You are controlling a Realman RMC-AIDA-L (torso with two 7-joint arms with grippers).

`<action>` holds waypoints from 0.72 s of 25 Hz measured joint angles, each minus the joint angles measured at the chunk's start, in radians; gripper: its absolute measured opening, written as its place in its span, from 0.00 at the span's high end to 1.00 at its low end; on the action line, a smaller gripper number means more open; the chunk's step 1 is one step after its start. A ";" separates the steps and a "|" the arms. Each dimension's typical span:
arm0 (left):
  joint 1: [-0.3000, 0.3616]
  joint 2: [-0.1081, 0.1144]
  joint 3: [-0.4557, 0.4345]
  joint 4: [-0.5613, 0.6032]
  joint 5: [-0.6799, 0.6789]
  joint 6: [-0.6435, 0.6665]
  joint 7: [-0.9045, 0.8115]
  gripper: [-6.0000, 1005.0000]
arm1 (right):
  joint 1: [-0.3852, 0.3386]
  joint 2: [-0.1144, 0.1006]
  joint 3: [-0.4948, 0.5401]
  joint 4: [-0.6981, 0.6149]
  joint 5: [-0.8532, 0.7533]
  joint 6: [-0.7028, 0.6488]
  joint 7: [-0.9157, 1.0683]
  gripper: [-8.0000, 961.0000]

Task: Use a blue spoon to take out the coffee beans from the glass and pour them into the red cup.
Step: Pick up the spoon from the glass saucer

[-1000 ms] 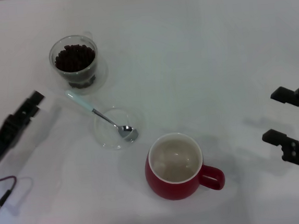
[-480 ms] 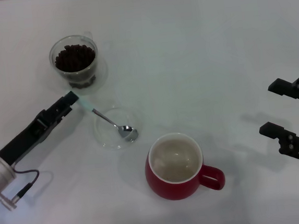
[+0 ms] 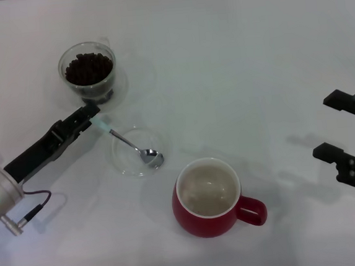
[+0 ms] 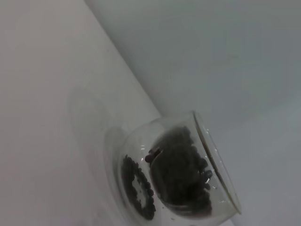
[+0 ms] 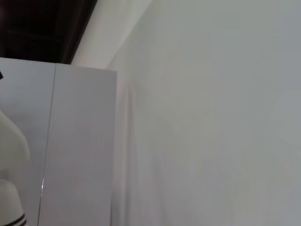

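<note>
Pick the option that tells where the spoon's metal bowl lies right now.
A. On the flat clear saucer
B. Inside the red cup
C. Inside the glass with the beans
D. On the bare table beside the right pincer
A: in the head view the blue spoon has its silver bowl resting on the clear saucer, its handle pointing toward the left pincer.

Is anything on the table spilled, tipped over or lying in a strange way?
Nothing stands out. The glass stands upright with the coffee beans inside, none spilled. The red cup is upright and empty. The blue spoon lies with its bowl in a clear saucer, the left hand at its handle end. The right hand waits far off.
</note>
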 joint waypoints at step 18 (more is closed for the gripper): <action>-0.067 -0.001 0.000 -0.014 0.073 -0.056 -0.054 0.40 | -0.007 0.013 0.000 0.000 0.040 -0.021 -0.003 0.26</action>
